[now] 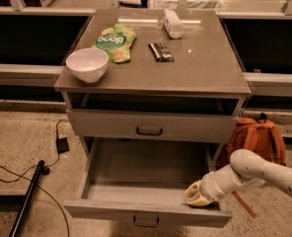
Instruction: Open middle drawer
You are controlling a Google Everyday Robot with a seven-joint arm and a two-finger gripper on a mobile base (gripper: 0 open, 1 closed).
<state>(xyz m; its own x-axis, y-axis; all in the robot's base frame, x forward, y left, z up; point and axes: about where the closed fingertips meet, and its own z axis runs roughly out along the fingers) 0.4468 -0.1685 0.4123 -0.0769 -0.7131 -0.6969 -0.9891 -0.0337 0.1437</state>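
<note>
The middle drawer (pixel 106 212) is a wide grey drawer pulled far out of the cabinet toward me. Its plain grey inside is empty, and a small dark bar handle (pixel 146 220) sits at the centre of its front. My gripper (pixel 198 194), cream-coloured on the end of a white arm, reaches in from the right. It sits just behind the front panel at the drawer's right end. The grey drawer above (pixel 106 124), with its own dark handle (pixel 149 131), is nearly closed.
On the cabinet top (pixel 210 73) are a white bowl (pixel 87 64), a green snack bag (pixel 114 42), a dark bar (pixel 161 51) and a white bottle (pixel 172 23). An orange backpack (pixel 257 137) stands right of the cabinet. Cables (pixel 62 144) and a black pole (pixel 30 194) lie on the floor at left.
</note>
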